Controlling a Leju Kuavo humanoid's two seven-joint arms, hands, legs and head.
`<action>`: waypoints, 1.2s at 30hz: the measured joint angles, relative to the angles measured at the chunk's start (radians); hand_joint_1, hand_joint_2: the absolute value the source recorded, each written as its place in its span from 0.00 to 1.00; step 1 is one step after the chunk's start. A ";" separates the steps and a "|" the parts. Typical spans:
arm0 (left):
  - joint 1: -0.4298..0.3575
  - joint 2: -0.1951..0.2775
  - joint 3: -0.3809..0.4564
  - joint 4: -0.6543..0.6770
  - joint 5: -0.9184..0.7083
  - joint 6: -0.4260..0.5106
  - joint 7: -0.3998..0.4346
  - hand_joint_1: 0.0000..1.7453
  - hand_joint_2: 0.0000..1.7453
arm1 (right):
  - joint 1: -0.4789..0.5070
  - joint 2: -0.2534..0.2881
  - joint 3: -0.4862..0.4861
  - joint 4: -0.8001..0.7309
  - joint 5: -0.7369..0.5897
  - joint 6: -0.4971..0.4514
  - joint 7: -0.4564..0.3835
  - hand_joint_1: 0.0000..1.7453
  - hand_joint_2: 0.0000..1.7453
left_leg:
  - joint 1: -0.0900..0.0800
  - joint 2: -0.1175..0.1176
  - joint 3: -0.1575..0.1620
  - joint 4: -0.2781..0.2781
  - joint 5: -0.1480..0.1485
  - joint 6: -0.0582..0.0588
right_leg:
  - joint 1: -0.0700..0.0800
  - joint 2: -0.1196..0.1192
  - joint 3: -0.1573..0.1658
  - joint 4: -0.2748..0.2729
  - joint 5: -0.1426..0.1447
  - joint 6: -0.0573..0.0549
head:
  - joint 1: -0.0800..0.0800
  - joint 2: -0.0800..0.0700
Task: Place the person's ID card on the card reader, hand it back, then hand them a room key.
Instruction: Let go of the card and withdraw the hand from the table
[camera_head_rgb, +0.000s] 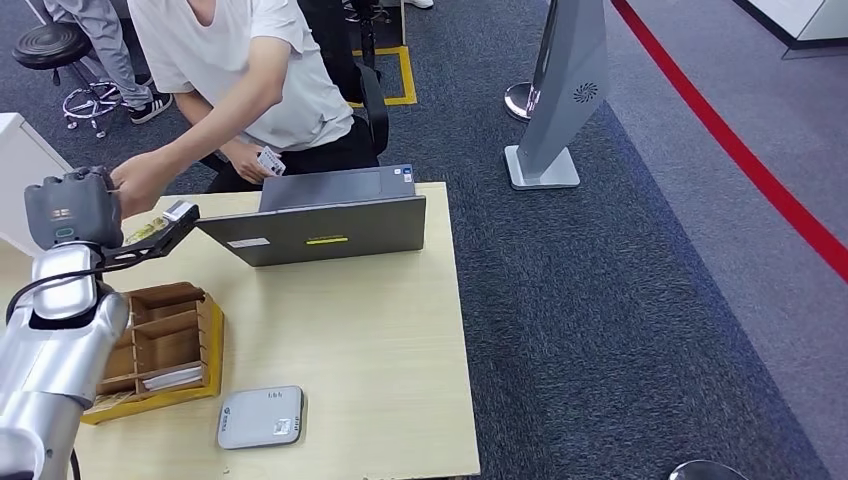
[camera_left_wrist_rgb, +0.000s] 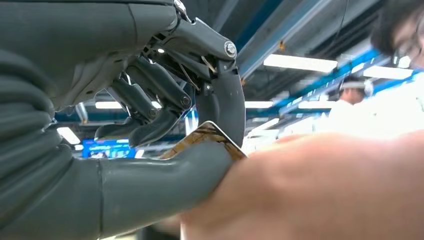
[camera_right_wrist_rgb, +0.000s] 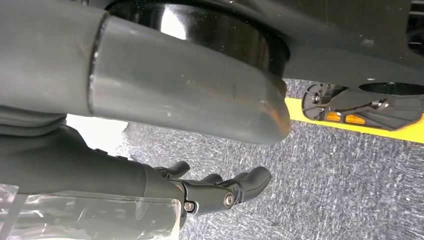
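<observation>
Reaching out over the far left corner of the table, the left hand pinches a room key between thumb and fingers, and the person's hand is right there against it, touching the card. The person's other hand holds the ID card behind the grey laptop. The card reader lies on the near edge, beside the cardboard organizer. The right hand hangs over carpet, fingers loosely apart, holding nothing.

Gold-patterned room key in left hand; card reader flat on table.
</observation>
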 joint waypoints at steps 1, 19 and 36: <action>-0.002 -0.003 0.000 0.018 0.001 -0.001 0.000 0.25 1.00 | 0.001 0.000 0.003 0.000 0.000 0.001 0.003 0.00 0.00 | 0.000 0.000 0.000 0.000 0.000 0.000 | 0.000 0.000 0.000 0.000 0.000 0.000 | 0.000 0.000; 0.194 -0.005 0.047 -0.165 0.008 0.011 -0.037 0.00 1.00 | 0.012 -0.001 0.007 0.000 -0.016 -0.015 0.005 0.00 0.00 | 0.000 0.002 -0.002 0.000 -0.001 0.001 | 0.000 0.002 -0.001 0.000 -0.001 0.001 | 0.000 0.000; 0.869 0.105 0.921 -0.747 0.521 0.091 -0.654 0.00 1.00 | 0.031 -0.003 -0.028 0.003 0.003 -0.024 0.020 0.00 0.00 | 0.005 0.013 0.004 -0.003 -0.013 -0.005 | 0.004 0.012 0.000 0.001 -0.012 -0.004 | -0.001 0.000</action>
